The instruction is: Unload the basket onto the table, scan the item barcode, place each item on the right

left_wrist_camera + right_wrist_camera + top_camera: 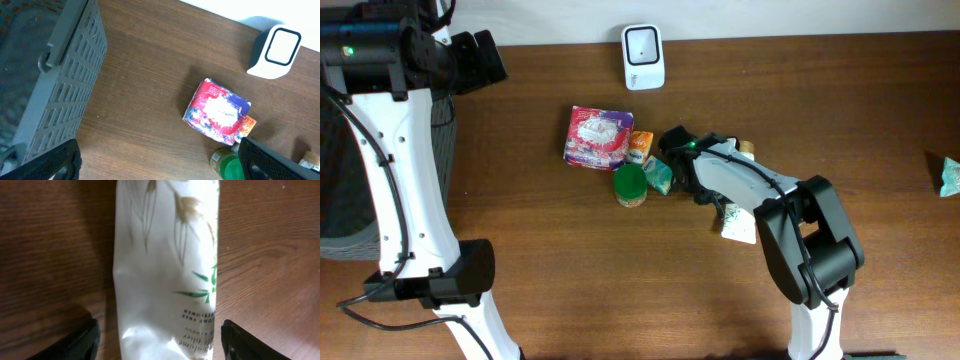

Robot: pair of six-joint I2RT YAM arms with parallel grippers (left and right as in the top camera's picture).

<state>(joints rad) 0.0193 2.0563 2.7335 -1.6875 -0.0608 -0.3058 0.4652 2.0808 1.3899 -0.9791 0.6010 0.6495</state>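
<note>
my right gripper [157,337] hangs low over a white packet [165,255] that lies flat on the brown tabletop [50,240]. the packet has green leaves, pale grain stalks and some small dark print on it, but i see no barcode on the side facing up. my two fingers stand apart, one at each long side of the packet, and a thin strip of tabletop shows between each finger and the packet, so the gripper is spread and holds nothing. from above, a white corner with green print shows under my right arm, to the right of a small group of goods. in this group a red and white pack [597,137] lies beside a small orange box [640,147], with a green-lidded jar [631,185] and a green sachet [660,175] just below them. the white scanner [643,57] stands at the far edge of the tabletop, apart from the group. my left gripper [160,165] is high over the left part of the tabletop, spread wide and empty, with a grey basket [60,85] at its left. one teal packet [950,177] lies alone at the right edge.
</note>
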